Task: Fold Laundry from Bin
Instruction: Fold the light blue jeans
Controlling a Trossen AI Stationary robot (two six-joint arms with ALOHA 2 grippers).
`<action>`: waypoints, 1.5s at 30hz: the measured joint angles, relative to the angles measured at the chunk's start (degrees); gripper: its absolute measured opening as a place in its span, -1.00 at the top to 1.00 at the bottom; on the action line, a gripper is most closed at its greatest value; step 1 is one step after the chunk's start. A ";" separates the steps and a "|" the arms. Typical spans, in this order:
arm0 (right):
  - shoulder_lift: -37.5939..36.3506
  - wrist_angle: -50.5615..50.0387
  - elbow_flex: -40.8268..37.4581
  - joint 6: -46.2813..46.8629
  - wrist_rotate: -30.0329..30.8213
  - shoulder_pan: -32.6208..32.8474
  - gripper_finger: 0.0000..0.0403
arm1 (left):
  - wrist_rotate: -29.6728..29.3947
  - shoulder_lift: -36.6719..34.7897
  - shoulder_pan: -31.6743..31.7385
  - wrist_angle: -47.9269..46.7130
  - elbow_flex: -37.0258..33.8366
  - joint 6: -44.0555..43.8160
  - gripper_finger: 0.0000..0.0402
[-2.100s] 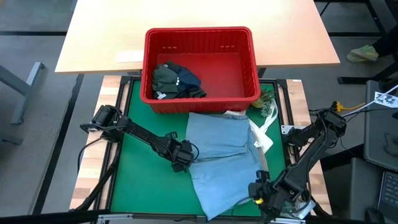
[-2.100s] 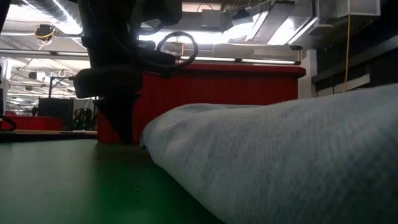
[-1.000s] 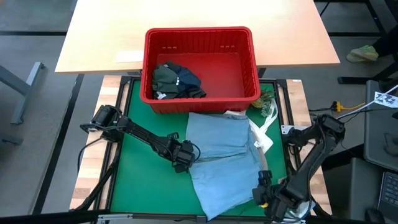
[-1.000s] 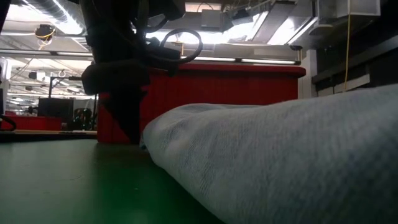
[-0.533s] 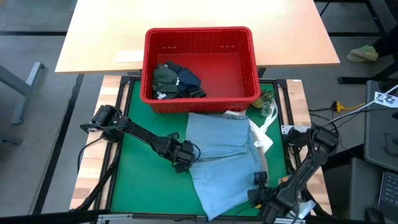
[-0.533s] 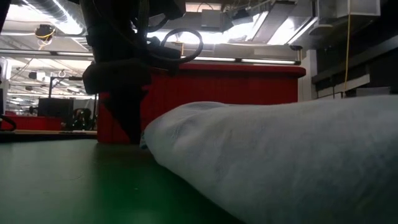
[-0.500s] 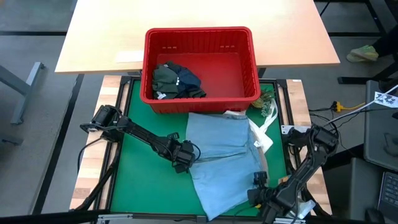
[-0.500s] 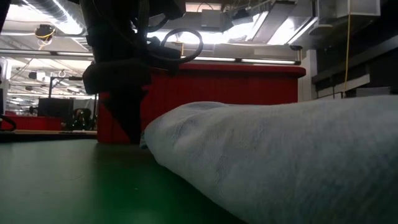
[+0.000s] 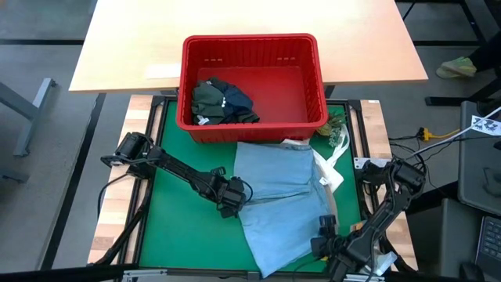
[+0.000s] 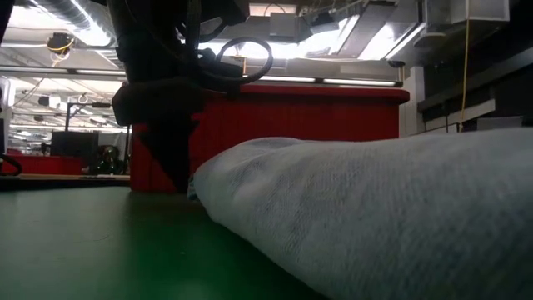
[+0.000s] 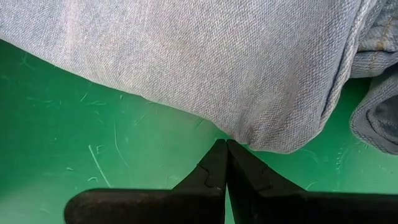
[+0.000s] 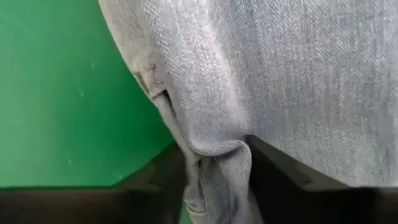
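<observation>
The light blue jeans lie spread on the green mat (image 9: 176, 227) of the table, just in front of the red bin (image 9: 252, 84), with one corner trailing toward the near edge. In the low view their bulk fills the lower right of the picture and hides the right arm altogether. The left end effector (image 9: 228, 205) sits at the jeans' left edge, its fingers pressed shut tip to tip; the left wrist view shows the tips meeting right at a fold of the fabric, though whether any cloth is pinched there is hard to make out. The right end effector (image 9: 327, 244) is low at the near right corner of the jeans, and its wrist view shows a bunched ridge of cloth between the two fingers, which appear to be gripping it. Inside the bin, a dark olive-green garment (image 9: 207, 100) and navy shorts (image 9: 235, 100) lie heaped against the left wall. A white strap (image 9: 329, 168) pokes out beside the jeans' right edge, the rest of it covered.
</observation>
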 joint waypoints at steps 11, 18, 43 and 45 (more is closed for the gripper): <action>0.11 -11.84 9.24 -0.07 -0.13 -1.27 0.89 | 4.33 0.00 -0.65 -4.87 7.01 0.68 1.00; 0.11 -16.65 14.68 -0.20 2.03 -4.51 0.78 | 4.77 -0.03 -2.99 -8.16 16.75 3.23 1.00; 0.09 -20.98 20.96 -5.75 -2.99 -8.96 0.83 | 5.98 4.57 -15.40 16.43 20.02 5.07 0.17; 0.09 -20.96 20.96 -5.75 -3.02 -8.98 0.83 | 6.06 5.22 -15.76 15.07 20.02 5.09 0.15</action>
